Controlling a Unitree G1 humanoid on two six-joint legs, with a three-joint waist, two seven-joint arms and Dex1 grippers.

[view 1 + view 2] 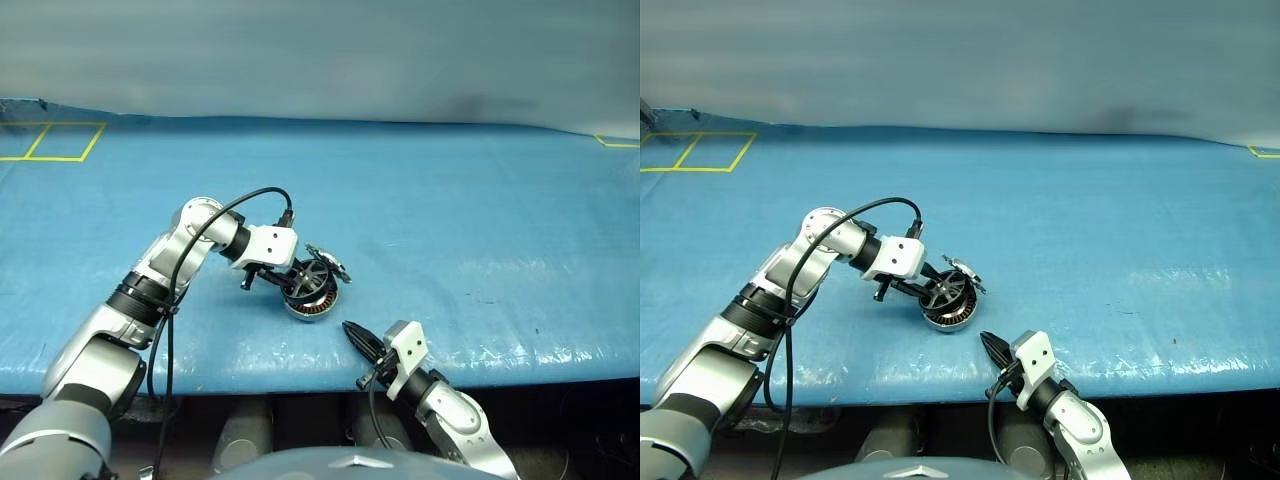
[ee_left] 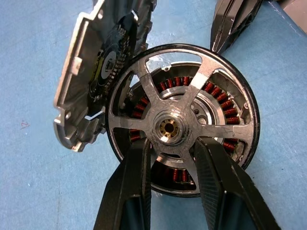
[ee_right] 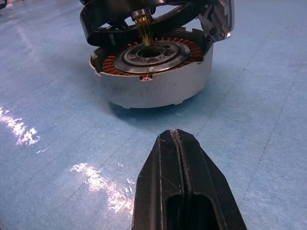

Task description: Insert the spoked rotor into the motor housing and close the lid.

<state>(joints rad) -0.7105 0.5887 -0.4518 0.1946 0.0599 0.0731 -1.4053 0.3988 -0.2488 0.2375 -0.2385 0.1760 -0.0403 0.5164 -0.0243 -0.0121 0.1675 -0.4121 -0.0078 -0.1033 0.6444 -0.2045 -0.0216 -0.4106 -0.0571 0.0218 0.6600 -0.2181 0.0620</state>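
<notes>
1. The spoked rotor (image 2: 180, 127) looks hard, thin and light, so pinching a spoke near the hub works best.
2. The left gripper (image 2: 171, 163) grasps it (tilted) just above the motor housing (image 3: 153, 84) on the blue desk (image 1: 480, 230).
3. The lid (image 2: 91, 81) stands open.
4. The right gripper (image 3: 175, 139) is clenched, holding nothing.
5. No writing can be read.

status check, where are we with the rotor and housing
Left gripper shut on spoked rotor, held tilted over motor housing, not seated. Right gripper shut, empty, short of housing. Lid hinged open. Nothing in the way.
</notes>
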